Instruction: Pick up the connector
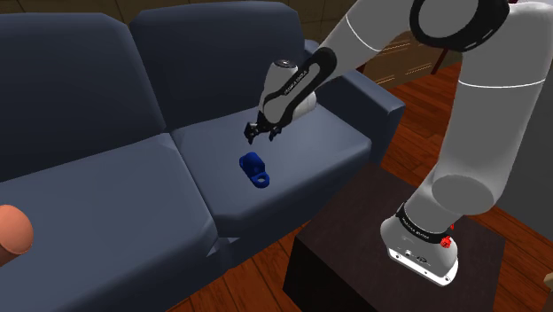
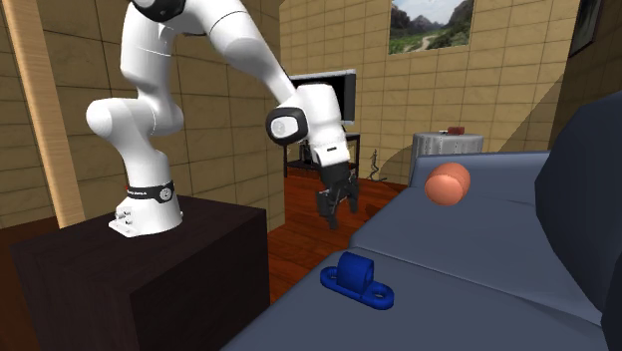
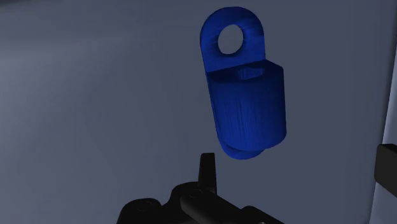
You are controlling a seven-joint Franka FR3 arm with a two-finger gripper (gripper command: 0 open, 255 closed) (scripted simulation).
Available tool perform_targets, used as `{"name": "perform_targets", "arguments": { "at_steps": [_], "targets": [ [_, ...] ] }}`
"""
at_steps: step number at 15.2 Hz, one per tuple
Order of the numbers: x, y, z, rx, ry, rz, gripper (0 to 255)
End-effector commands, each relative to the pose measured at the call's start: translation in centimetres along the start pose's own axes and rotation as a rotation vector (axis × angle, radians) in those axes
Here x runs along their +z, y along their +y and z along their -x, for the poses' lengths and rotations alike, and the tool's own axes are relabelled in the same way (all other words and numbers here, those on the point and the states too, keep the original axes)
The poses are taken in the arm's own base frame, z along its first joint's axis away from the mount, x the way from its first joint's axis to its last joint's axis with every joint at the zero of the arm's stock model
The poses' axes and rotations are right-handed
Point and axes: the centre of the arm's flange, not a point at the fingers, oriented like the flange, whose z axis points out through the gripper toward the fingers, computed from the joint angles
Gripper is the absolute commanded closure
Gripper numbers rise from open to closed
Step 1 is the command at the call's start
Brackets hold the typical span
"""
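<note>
A single small blue connector (image 1: 254, 168) lies on the seat cushion of a dark blue-grey sofa (image 1: 106, 177), near the cushion's front edge and close to the seam between the two seat cushions. My black pincer (image 1: 261, 135) hovers just above it with its two fingers spread apart, touching nothing; in the wrist view the connector sits ahead of the gap, nearer one finger than the other. The piece is a short rounded barrel on a flat base, with a tab pierced by a round hole. I judge it to be light, stiff and smooth-skinned, so it may slip if pinched on the curve. The best hold looks to be across the barrel's two sides, low down, not on the thin tab. The cushion beneath may give a little under pressure. Counted: one connector, one pincer, one sofa, one peach-coloured rounded object (image 1: 13, 232) well apart along the sofa, and one dark stand (image 1: 354, 257) under my arm.
</note>
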Motion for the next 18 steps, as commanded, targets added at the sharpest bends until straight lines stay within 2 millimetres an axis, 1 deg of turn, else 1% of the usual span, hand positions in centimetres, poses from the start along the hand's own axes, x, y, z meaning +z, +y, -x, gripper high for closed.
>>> {"name": "perform_targets", "arguments": {
  "at_steps": [1, 6, 7, 14, 16, 17, 18],
  "targets": [
    [2.3, -0.2, -1.2, 0.016, 0.007, -0.002, 0],
    [8.1, -0.7, -4.0, 0.054, 0.023, -0.008, 0],
    [9.0, -0.7, -4.5, 0.06, 0.025, -0.009, 0],
    [12.6, -0.2, -3.9, 0.06, 0.025, -0.009, 0],
    [12.9, -0.1, -3.8, 0.06, 0.025, -0.009, 0],
    [13.0, -0.1, -3.8, 0.06, 0.025, -0.009, 255],
    [13.0, -0.1, -3.9, 0.06, 0.025, -0.009, 255]
  ]
}}
